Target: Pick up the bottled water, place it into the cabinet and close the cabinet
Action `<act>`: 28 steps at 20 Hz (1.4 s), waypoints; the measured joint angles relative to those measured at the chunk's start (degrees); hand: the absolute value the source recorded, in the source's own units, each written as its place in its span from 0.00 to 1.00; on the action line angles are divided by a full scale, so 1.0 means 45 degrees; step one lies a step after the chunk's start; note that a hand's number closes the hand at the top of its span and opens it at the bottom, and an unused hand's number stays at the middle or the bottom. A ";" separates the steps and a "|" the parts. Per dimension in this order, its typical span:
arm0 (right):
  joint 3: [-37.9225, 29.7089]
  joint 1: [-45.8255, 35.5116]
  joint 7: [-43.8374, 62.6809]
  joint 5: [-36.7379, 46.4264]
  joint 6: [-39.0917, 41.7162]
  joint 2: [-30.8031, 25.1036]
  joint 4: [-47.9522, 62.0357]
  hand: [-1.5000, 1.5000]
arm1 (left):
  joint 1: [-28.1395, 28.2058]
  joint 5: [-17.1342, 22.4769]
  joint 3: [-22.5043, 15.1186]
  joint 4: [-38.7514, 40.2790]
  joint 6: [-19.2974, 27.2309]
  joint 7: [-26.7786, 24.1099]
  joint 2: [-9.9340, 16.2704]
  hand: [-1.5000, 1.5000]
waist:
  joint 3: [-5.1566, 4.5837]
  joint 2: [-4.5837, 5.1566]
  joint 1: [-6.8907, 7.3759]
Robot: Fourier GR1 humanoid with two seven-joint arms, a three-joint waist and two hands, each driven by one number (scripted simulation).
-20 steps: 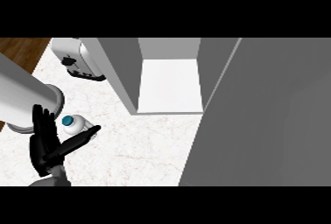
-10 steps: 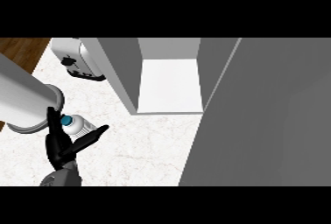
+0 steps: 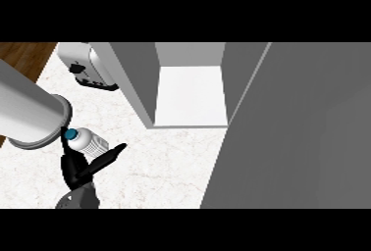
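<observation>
While your left hand (image 3: 81,169) holds dark fingers and thumb still open round the small clear ribbed water bottle with the blue cap (image 3: 85,140), low at the left of the white marbled counter (image 3: 159,162), watch the route. Bottle sits well apart from the open grey cabinet (image 3: 190,93). Grip looks not yet closed, though the fingers hide much; it could slip. Wide grey door panel (image 3: 297,137) may block the swing. Right hand out of sight.
</observation>
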 measured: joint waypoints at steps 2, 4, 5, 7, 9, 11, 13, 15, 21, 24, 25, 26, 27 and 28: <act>0.0139 -0.0095 0.0062 0.0036 -0.0097 0.0021 0.0013 0.00 | -0.0203 0.0148 0.0218 0.0697 -0.0134 -0.0540 0.0025 0.00 | -0.0001 0.0000 -0.0012; 0.0121 -0.0043 -0.0006 0.0041 -0.0128 -0.0043 0.0034 0.00 | -0.0123 0.0407 0.0210 0.0976 -0.0325 -0.0961 -0.0032 0.00 | 0.0002 -0.0002 0.0014; 0.0108 -0.0137 0.0045 0.0041 -0.0133 -0.0025 0.0027 0.00 | -0.0251 0.0502 0.0314 0.1335 -0.0472 -0.1231 -0.0003 0.00 | 0.0001 0.0003 0.0008; 0.0233 -0.0260 0.0296 0.0087 -0.0261 0.0132 0.0068 0.00 | -0.0050 0.0620 0.0199 0.1126 -0.0764 -0.1297 0.0004 0.00 | 0.0003 -0.0008 0.0046; 0.0299 -0.0242 0.0265 0.0108 -0.0334 0.0103 0.0066 0.00 | -0.0340 0.0819 0.0396 0.1711 -0.1118 -0.1686 0.0152 0.00 | 0.0002 -0.0003 0.0019; 0.0034 -0.0339 0.0474 0.0099 -0.0294 -0.0050 0.0019 0.00 | -0.0251 0.0959 0.0410 0.1820 -0.1496 -0.1857 0.0209 0.00 | 0.0003 -0.0005 0.0035; 0.0030 -0.0445 0.0511 0.0093 -0.0280 -0.0057 0.0011 0.00 | -0.0489 0.1133 0.0527 0.2166 -0.1695 -0.2178 0.0187 1.00 | 0.0002 -0.0004 0.0013; 0.0196 -0.0277 0.0296 0.0113 -0.0398 -0.0092 0.0056 0.00 | -0.0708 0.1358 0.0700 0.2561 -0.1976 -0.2547 0.0199 1.00 | 0.0004 -0.0002 0.0000; 0.0553 -0.0330 0.0403 0.0212 -0.0601 -0.0044 0.0092 0.00 | -0.1237 0.1826 0.0914 0.3239 -0.2556 -0.3011 0.0318 1.00 | 0.0007 -0.0010 0.0007; 0.0406 -0.0294 0.0286 0.0219 -0.0616 -0.0234 0.0072 0.00 | -0.1464 0.2059 0.1036 0.3589 -0.2984 -0.3241 0.0454 1.00 | 0.0004 -0.0004 -0.0002; 0.0356 -0.0224 0.0166 0.0209 -0.0599 -0.0312 0.0078 0.00 | -0.1428 0.2095 0.0989 0.3557 -0.3077 -0.3320 0.0394 1.00 | 0.0007 -0.0005 0.0012; 0.0383 -0.0208 0.0181 0.0215 -0.0622 -0.0354 0.0068 0.00 | -0.1425 0.2189 0.1012 0.3631 -0.3317 -0.3414 0.0399 1.00 | 0.0006 -0.0006 0.0009; 0.0428 -0.0169 0.0168 0.0224 -0.0680 -0.0362 0.0067 0.00 | -0.1349 0.2281 0.1049 0.3697 -0.3595 -0.3539 0.0460 1.00 | 0.0005 -0.0007 0.0011; 0.0365 -0.0247 0.0237 0.0222 -0.0636 -0.0387 0.0063 0.00 | -0.1371 0.2328 0.1051 0.3760 -0.3680 -0.3660 0.0436 1.00 | 0.0005 -0.0005 0.0019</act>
